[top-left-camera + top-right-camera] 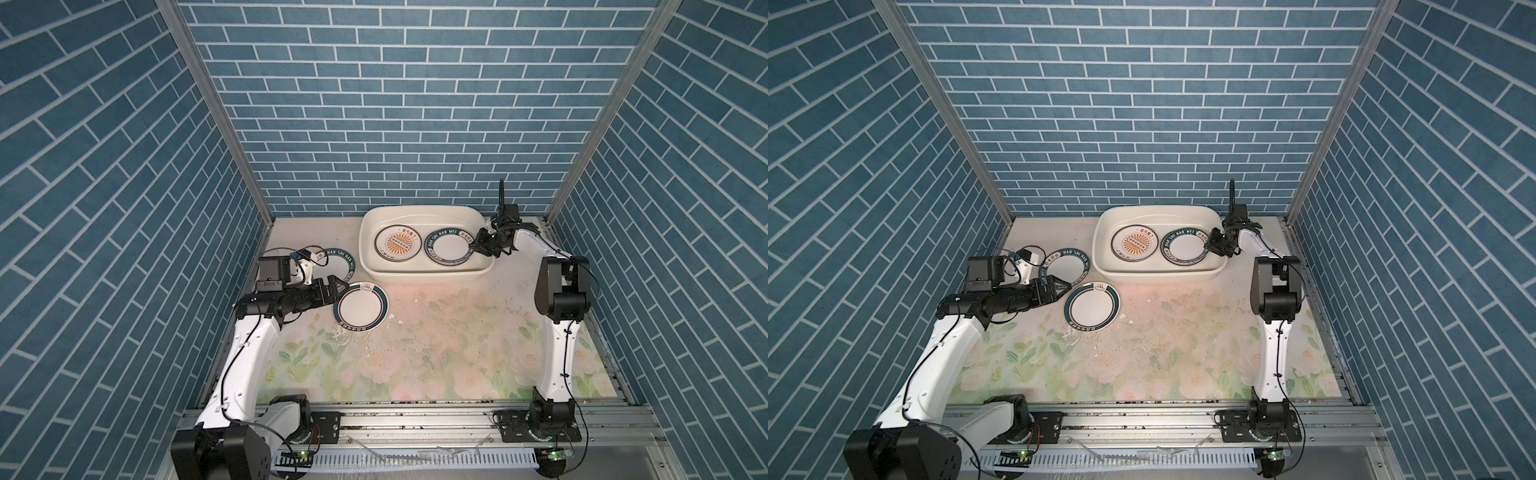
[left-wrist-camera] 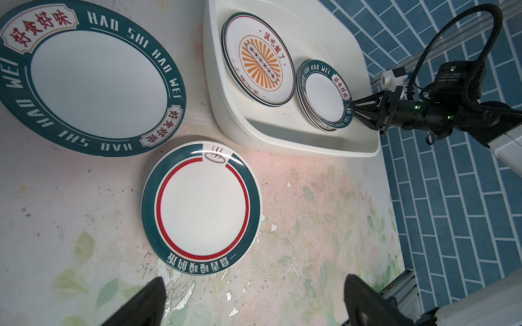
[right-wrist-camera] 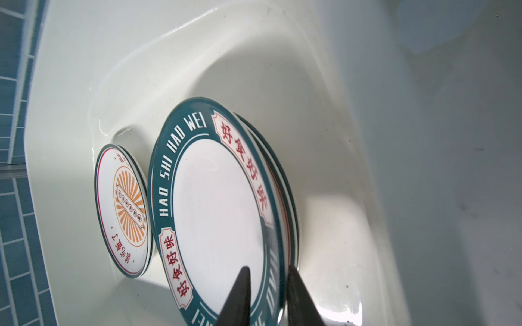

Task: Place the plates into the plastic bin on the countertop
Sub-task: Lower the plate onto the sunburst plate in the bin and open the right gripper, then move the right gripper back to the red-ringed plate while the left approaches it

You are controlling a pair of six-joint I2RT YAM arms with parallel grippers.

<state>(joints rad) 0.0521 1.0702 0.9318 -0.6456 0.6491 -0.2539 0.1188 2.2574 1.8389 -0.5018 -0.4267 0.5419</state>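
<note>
The white plastic bin (image 1: pixel 424 275) stands at the back of the flowered countertop (image 1: pixel 436 353). Inside it lie a sunburst plate (image 1: pixel 397 246) and, to its right, a teal-rimmed lettered plate (image 1: pixel 449 249) on top of a small stack. My right gripper (image 3: pixel 268 266) reaches over the bin's right wall. Its jaws stand slightly open astride that lettered plate (image 3: pixel 217 203), one finger over the face and one behind the rim. Two plates rest on the countertop left of the bin: a lettered one (image 2: pixel 93 81) and a red-ringed teal one (image 2: pixel 202 207). My left gripper (image 2: pixel 254 278) hovers open beside the red-ringed plate, holding nothing.
Blue brick-patterned walls close in the back and both sides. The left arm (image 1: pixel 286 299) partly hides the lettered plate on the countertop in both top views. An aluminium rail (image 1: pixel 415 419) carries both arm bases along the front edge. Small white chips (image 2: pixel 273 227) dot the worn print.
</note>
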